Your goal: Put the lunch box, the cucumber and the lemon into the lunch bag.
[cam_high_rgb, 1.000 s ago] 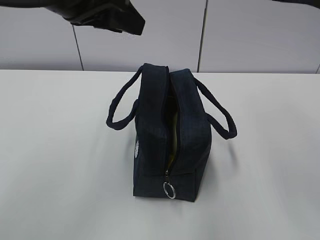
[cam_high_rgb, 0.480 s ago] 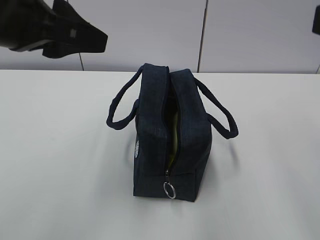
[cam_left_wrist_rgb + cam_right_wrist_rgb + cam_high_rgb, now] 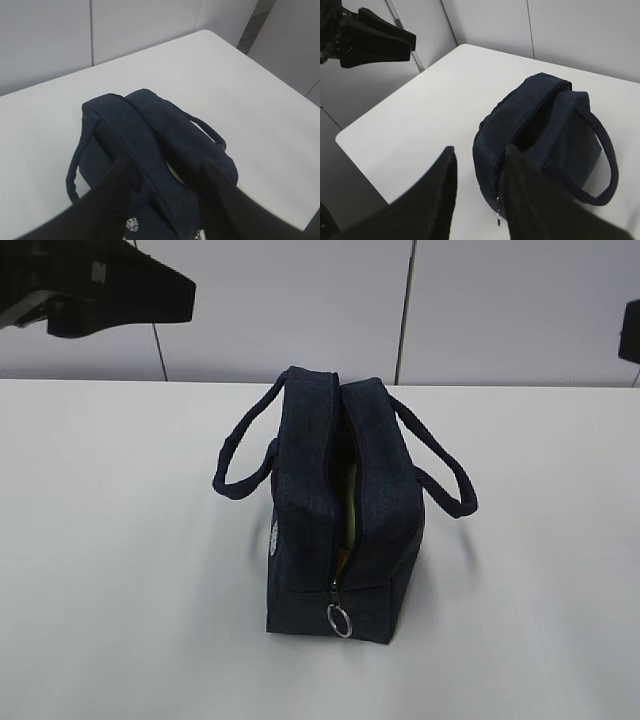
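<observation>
The dark navy lunch bag (image 3: 340, 500) stands on the white table (image 3: 120, 540), its top zipper open and its ring pull (image 3: 339, 621) hanging at the near end. A yellow-green sliver (image 3: 347, 515) shows inside the opening; I cannot tell which item it is. The lunch box, cucumber and lemon are otherwise hidden. My left gripper (image 3: 170, 295) is open and empty, high at the upper left; in its wrist view (image 3: 165, 172) it looks down on the bag (image 3: 150, 135). My right gripper (image 3: 480, 155) is open and empty, high to the bag's right (image 3: 545, 130).
The bag's two loop handles (image 3: 235, 455) (image 3: 445, 480) droop to either side. A grey panelled wall (image 3: 480, 310) runs behind the table. The table's corner and edges show in the wrist views (image 3: 350, 137). The left gripper also shows in the right wrist view (image 3: 375, 37).
My left gripper has pulled away from above the bag to the upper left. The right arm has moved from the top right corner to the right edge. The bag has not moved.
</observation>
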{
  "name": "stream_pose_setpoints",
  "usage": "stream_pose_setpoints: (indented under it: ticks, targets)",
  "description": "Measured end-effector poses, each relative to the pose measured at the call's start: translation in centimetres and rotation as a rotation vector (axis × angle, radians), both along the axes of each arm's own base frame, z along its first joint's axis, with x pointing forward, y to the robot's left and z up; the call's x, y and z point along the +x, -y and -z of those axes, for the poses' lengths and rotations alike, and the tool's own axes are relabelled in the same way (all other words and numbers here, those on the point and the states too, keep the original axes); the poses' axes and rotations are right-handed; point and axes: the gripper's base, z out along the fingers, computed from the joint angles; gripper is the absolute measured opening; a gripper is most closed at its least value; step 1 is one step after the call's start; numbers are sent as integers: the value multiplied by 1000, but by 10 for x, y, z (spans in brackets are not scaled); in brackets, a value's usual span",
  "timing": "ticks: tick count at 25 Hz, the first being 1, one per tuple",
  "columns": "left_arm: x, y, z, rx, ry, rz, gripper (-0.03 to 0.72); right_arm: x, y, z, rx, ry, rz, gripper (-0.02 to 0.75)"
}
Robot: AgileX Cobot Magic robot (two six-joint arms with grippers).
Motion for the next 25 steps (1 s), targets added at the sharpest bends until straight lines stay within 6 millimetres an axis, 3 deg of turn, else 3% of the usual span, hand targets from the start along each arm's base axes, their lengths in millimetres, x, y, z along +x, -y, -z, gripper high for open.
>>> stream_pose_setpoints:
  ticks: [12,20,25]
  targets:
    - [-1,2,-2,-62,-30,1,300,-2,-1,9,-30,-43,-32,255]
    - [-7,3,4,79,15,121,274,2,-3,65,-61,-228,-32,501]
    - [-10,4,7,102,-11,156,265,19,-11,100,-49,-365,-70,533]
